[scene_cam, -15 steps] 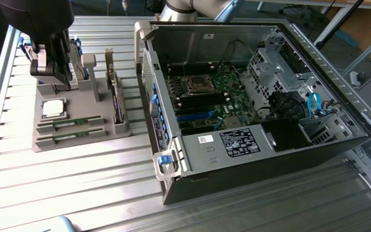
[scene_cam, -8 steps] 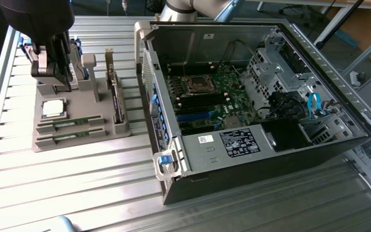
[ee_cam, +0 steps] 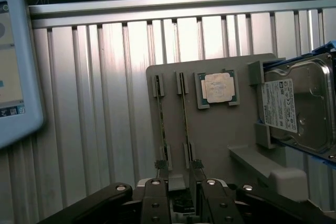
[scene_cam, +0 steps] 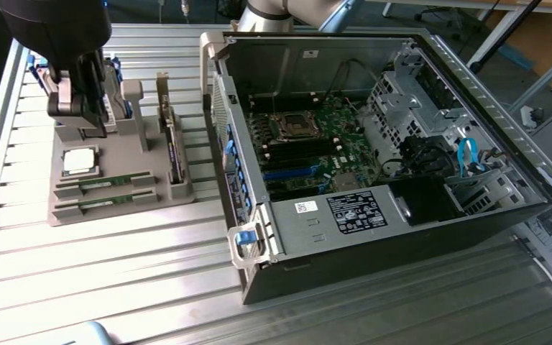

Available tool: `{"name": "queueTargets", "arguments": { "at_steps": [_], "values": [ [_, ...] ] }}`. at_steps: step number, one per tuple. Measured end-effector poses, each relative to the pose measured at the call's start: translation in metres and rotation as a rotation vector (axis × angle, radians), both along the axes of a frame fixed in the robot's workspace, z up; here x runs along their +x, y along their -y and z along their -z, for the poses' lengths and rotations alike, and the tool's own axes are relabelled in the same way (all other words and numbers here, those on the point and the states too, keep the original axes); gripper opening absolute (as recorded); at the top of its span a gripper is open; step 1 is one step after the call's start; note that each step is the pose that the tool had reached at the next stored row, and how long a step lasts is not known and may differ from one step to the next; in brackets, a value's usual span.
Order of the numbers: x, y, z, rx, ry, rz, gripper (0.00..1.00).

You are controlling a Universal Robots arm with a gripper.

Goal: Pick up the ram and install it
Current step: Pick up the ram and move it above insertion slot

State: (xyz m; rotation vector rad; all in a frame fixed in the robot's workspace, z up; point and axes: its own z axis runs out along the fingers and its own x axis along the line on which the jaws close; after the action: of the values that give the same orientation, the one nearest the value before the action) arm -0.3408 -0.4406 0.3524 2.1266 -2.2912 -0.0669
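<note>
A ribbed, silvery aluminium counter [scene_cam: 113,287] carries everything. In the exterior view an open black and silver computer case [scene_cam: 401,259] lies on its side with its green motherboard [scene_cam: 329,136] exposed. At nine o'clock from the case sits a flat grey plastic holder tray [scene_cam: 127,162]. A square silver processor chip [scene_cam: 78,160] rests in a pocket of the tray. At five o'clock from the chip lie two long, narrow green circuit-board sticks, the nearer ram stick [scene_cam: 103,181] and just past it the outer ram stick [scene_cam: 103,203], each in its own slot, side by side without touching. At three o'clock from them a wider card with a metal bracket [scene_cam: 170,144] stands on edge. The black two-fingered claw [scene_cam: 84,118] hangs over the tray at twelve o'clock from the chip, jaws part open and gripping nothing. In the wrist view both sticks run lengthwise away from its fingers [ee_cam: 155,198], and a silver hard drive [ee_cam: 296,111] sits on the chip's far side from them.
</note>
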Motion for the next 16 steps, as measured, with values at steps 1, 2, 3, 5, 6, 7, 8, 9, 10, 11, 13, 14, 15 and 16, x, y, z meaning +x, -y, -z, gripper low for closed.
{"name": "queueTargets", "arguments": {
  "at_steps": [1,2,3,5,6,7,8,9,10,11,13,14,15,16],
  "values": [
    [0.0,0.0,0.0003,0.0,0.0,0.0,0.3],
    [0.0,0.0,0.0006,0.0,0.0,-0.001,0.3],
    [0.0,0.0,0.0009,0.0,0.0,-0.001,0.3],
    [0.0,0.0,0.0016,0.0,0.0,-0.002,0.3],
    [0.0,0.0,0.0019,0.0001,0.0,-0.002,0.3],
    [0.0,0.0,0.0022,0.0001,0.0,-0.003,0.3],
    [0.0,0.0,0.0025,0.0,0.0,-0.003,0.3],
    [0.0,0.0,0.0028,0.0001,0.0001,-0.003,0.3],
    [0.0,0.0,0.003,0.0,0.0,-0.004,0.3],
    [0.0,0.0,0.0033,0.0,0.0,-0.004,0.3],
    [0.0,0.0,0.0039,0.0,0.0,-0.005,0.3],
    [0.0,0.0,0.0041,0.0001,0.0,-0.005,0.3],
    [0.0,0.0,0.0044,0.0,0.0,-0.005,0.3],
    [0.0,0.0,0.0047,0.0001,0.0,-0.006,0.3]
  ]
}}
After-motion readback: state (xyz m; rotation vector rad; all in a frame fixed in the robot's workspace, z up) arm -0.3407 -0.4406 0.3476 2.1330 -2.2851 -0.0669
